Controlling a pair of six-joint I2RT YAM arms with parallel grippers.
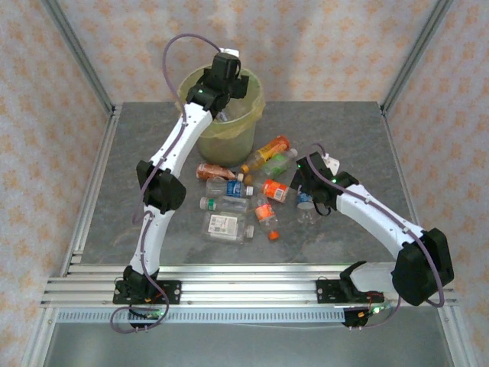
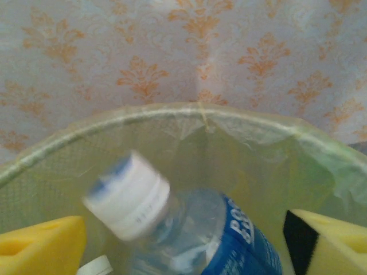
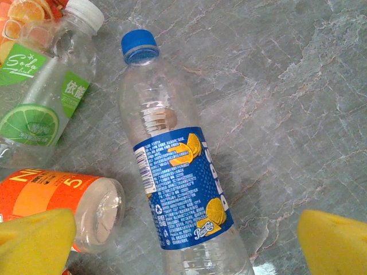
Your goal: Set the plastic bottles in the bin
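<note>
The bin (image 1: 252, 115) stands at the back of the table, lined with a yellowish bag (image 2: 258, 154). My left gripper (image 1: 227, 76) hangs over its mouth. In the left wrist view a blue-labelled bottle (image 2: 241, 246) with a white cap (image 2: 129, 195) shows blurred inside the bin, between the spread yellow pads (image 2: 40, 246) of the left gripper (image 2: 183, 246) and touching neither. Several plastic bottles (image 1: 244, 191) lie in mid-table. My right gripper (image 3: 186, 243) is open above a blue-capped, blue-labelled bottle (image 3: 183, 189) lying flat.
An orange-labelled bottle (image 3: 57, 195) and a green lime-labelled one (image 3: 51, 97) lie just left of the blue-capped bottle. Another white cap (image 2: 94, 266) shows low in the bin. A bottle with an orange cap (image 1: 273, 235) lies near the front. Frame posts (image 1: 76, 53) flank the table.
</note>
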